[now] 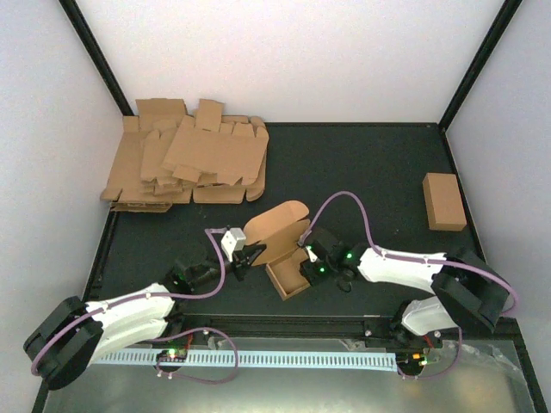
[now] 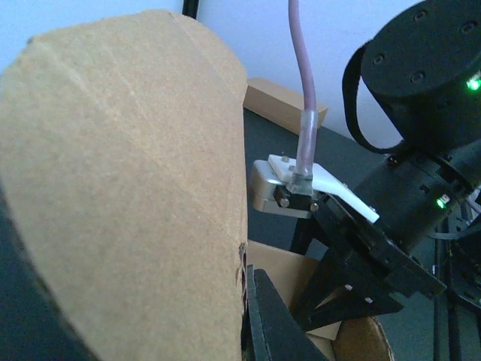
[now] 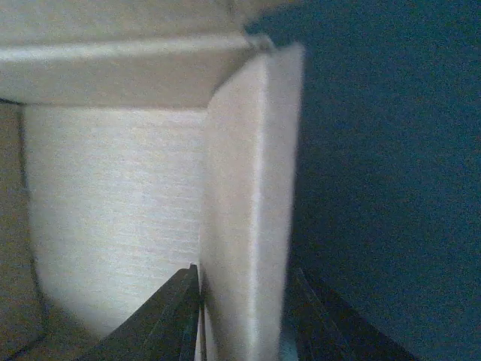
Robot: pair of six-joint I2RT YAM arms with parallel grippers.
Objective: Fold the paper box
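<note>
The paper box lies mid-table, partly formed, with a rounded flap standing up at its far left and an open tray at the near side. In the top view my left gripper is at the box's left side. In the left wrist view the big flap fills the left half, and the left gripper is shut on its edge. One black finger shows; the other is hidden behind the cardboard. My right gripper is at the box's right side. It is part open around an upright side wall.
A thick heap of flat brown blanks fills the far left corner. A smooth closed brown box sits at the right edge. A slotted metal rail runs along the near edge by the arm bases. White walls and black posts bound the table.
</note>
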